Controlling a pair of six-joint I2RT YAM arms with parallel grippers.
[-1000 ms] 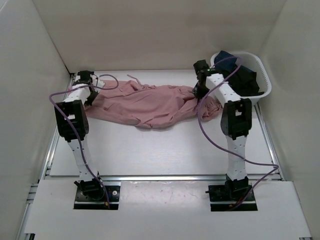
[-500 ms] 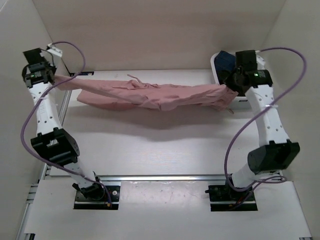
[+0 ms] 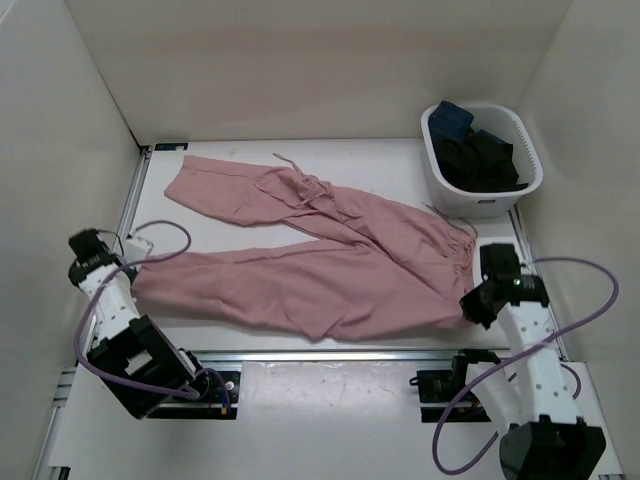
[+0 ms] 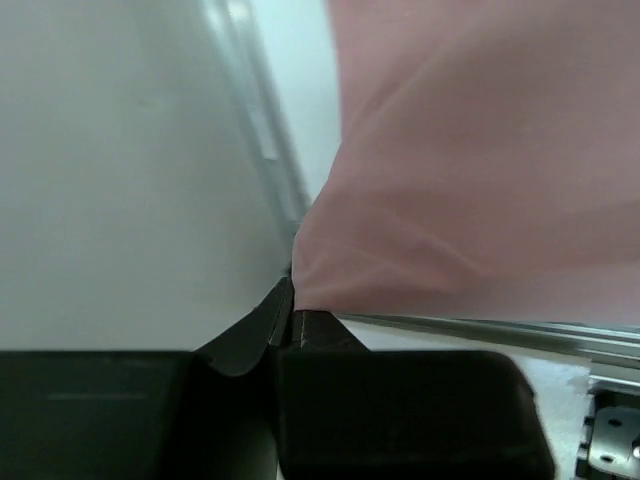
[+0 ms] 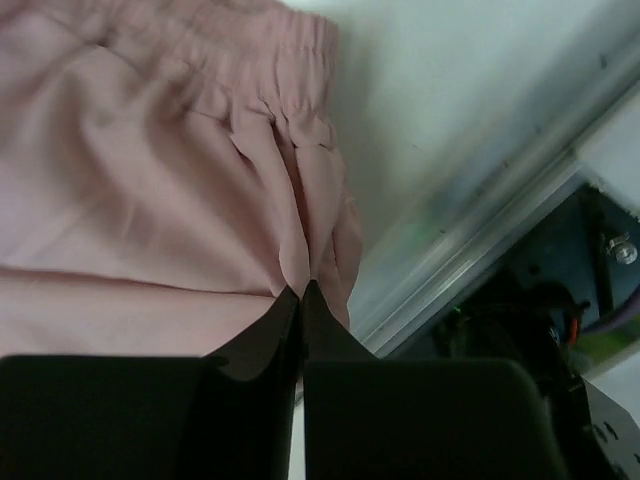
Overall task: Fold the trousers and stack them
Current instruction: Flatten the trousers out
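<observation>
Pink trousers [image 3: 320,262] are spread out over the white table, their near side held up, legs running left, waistband at the right. My left gripper [image 3: 128,272] is shut on the hem of the near leg [image 4: 420,220] at the table's left edge. My right gripper [image 3: 468,308] is shut on the near corner of the elastic waistband [image 5: 300,225]. In both wrist views the jaws stand closed with pink cloth pinched between them. The far leg [image 3: 230,188] lies toward the back left, with a drawstring [image 3: 295,168] trailing near it.
A white laundry basket [image 3: 526,150] holding dark blue and black clothes stands at the back right corner. White walls enclose the table on three sides. A metal rail [image 3: 330,355] runs along the near edge, close to both grippers.
Both arms swung from the back to the near edge, pulling the trousers with them. The trousers went from a lifted stretched band to spread out wide, the near side still held above the table.
</observation>
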